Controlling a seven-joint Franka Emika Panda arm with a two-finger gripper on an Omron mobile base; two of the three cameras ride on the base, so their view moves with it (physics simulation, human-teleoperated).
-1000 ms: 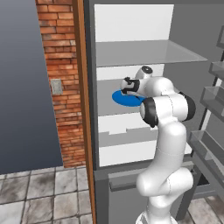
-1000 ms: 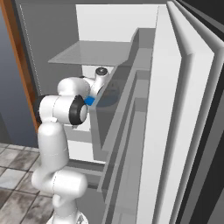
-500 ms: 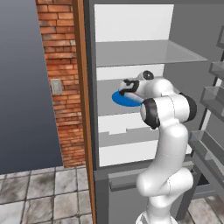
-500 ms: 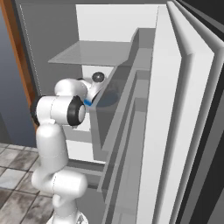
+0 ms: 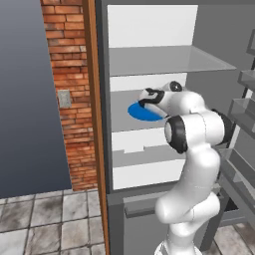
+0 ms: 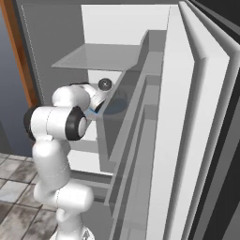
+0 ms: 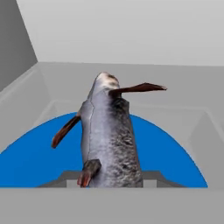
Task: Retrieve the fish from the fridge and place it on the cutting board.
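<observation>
Stage: early, retrieval under way.
Fish (image 7: pixel 107 140): grey, brown-finned, just above the blue plate (image 7: pixel 35 162) and seemingly lifted off it, close before the hand.
Plate: middle shelf of the fridge (image 5: pixel 149 30), toward its front edge.
Gripper (image 5: pixel 145 98): reached in over the plate, apparently clenched on the fish.
Outstanding: withdraw from fridge, carry to cutting board, set down.
</observation>
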